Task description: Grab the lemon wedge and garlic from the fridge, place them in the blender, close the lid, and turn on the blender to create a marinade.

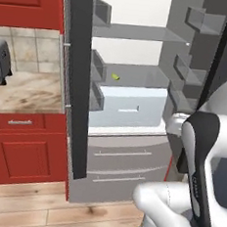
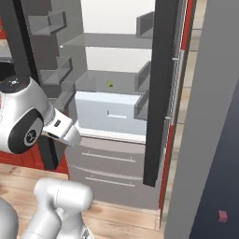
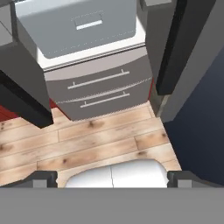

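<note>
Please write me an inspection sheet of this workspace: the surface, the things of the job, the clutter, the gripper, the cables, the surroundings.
Surface: wooden floor in front of the fridge, whose doors stand open.
Job's things: lemon wedge lies on the shelf above the pale drawer; garlic, blender and lid: nothing seen.
Clutter: toaster on the counter to the left.
Gripper: gripper open and empty, facing the floor below the fridge's lower drawers.
Cables: nothing seen.
Surroundings: red cabinets, tiled wall.
</note>
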